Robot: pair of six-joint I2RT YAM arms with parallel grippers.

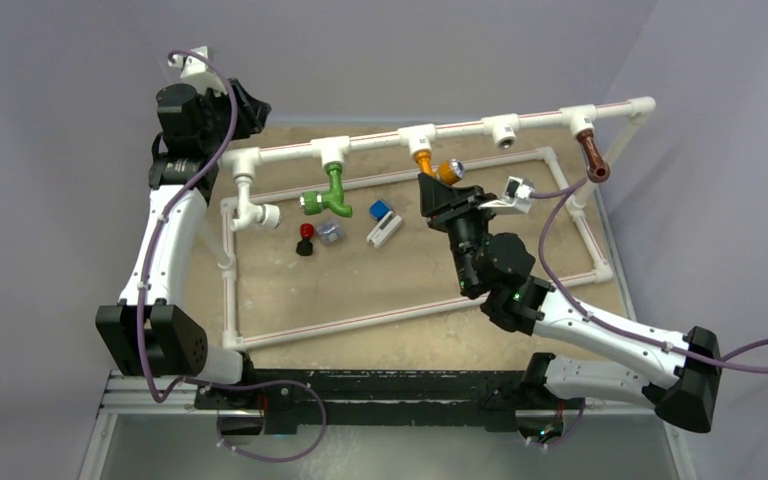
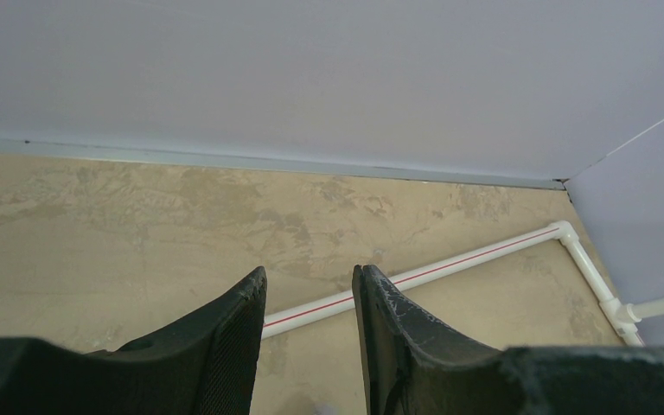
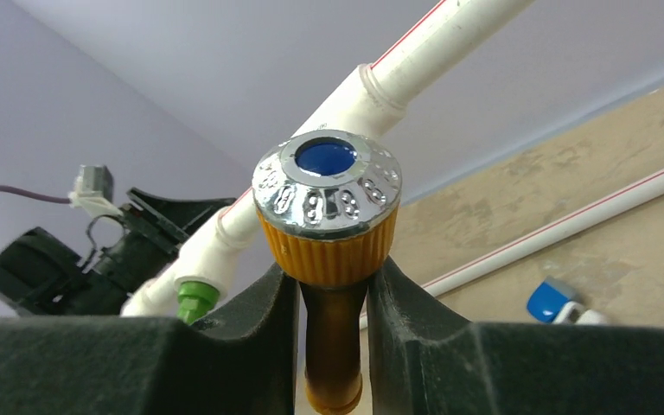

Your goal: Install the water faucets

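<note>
Sandy tabletop (image 1: 380,290) carries red-and-black knob (image 1: 306,238) near green faucet (image 1: 328,195); right claw (image 3: 332,285) clenches orange faucet (image 3: 328,233); left claw (image 2: 309,285) released.

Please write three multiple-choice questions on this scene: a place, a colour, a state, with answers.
1. Where is the green faucet? A lying loose; B hanging from a tee on the raised pipe; C held in a gripper.
2. What colour is the disc in the silver cap? A red; B yellow; C blue.
3. The right gripper is: A shut on the orange faucet; B wide open; C shut on nothing.
B: its stem enters the tee. C: the right wrist view shows blue. A: both fingers press its body.
</note>
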